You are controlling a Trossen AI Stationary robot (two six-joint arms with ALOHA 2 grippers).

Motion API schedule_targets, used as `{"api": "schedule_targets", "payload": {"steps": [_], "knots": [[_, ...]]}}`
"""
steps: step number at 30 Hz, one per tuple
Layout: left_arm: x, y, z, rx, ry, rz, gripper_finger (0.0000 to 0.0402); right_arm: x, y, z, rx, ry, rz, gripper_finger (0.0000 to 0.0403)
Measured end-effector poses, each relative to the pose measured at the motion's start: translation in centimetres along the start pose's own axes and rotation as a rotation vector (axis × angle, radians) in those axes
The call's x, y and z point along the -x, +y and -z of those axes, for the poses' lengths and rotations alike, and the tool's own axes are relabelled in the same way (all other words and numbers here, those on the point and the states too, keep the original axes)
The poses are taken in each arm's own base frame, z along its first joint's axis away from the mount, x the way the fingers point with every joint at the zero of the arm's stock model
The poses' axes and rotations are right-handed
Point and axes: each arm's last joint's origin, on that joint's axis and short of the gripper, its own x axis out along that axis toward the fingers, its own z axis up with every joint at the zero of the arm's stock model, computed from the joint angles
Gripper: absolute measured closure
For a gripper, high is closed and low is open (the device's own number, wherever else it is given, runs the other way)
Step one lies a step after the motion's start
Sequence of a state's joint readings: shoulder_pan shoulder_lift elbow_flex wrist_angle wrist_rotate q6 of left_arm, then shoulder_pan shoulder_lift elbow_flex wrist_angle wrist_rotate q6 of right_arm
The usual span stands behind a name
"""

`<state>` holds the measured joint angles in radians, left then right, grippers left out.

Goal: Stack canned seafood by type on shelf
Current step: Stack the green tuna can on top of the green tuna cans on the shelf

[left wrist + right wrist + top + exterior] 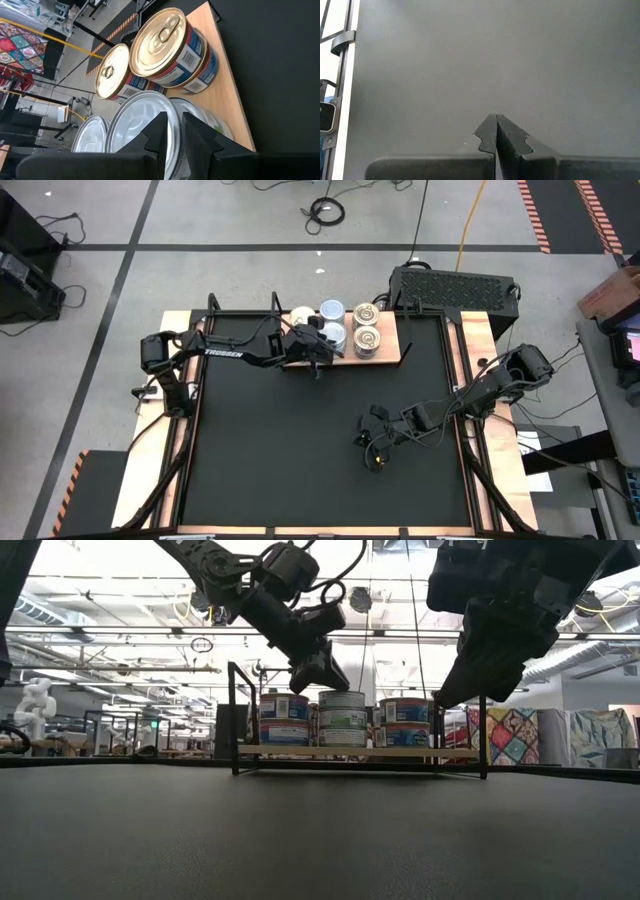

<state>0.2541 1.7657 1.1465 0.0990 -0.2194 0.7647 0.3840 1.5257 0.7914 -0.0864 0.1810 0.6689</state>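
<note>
The shelf (392, 356) is a light wooden board at the table's far edge. It carries several round tins, stacked two high at the sides and three high in the middle in the low view (342, 718). Two gold-topped tins (162, 42) stand at the board's right part. Silver-grey tops (137, 117) and a pale blue top (331, 310) are to their left. My left gripper (174, 131) hovers just above the silver-topped tins near the board's near edge. It is tilted down and its fingers are a narrow gap apart. My right gripper (495, 131) is shut, low over the bare black tabletop right of centre (375, 442).
Black metal posts (233, 715) stand at the shelf's ends. A black ribbed box (455, 285) sits beyond the table's far right corner. The wide black tabletop (280, 450) lies in front of the shelf.
</note>
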Motion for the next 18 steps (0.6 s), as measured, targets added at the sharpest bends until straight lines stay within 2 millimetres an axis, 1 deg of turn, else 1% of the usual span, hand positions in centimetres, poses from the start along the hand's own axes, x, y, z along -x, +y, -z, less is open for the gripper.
{"api": "schedule_targets", "payload": {"steps": [18], "knots": [[0.01, -0.28, 0.26, 0.024, 0.024, 0.030, 0.0340, 0.00, 0.01, 0.01, 0.000, 0.000, -0.001, 0.0403]]}}
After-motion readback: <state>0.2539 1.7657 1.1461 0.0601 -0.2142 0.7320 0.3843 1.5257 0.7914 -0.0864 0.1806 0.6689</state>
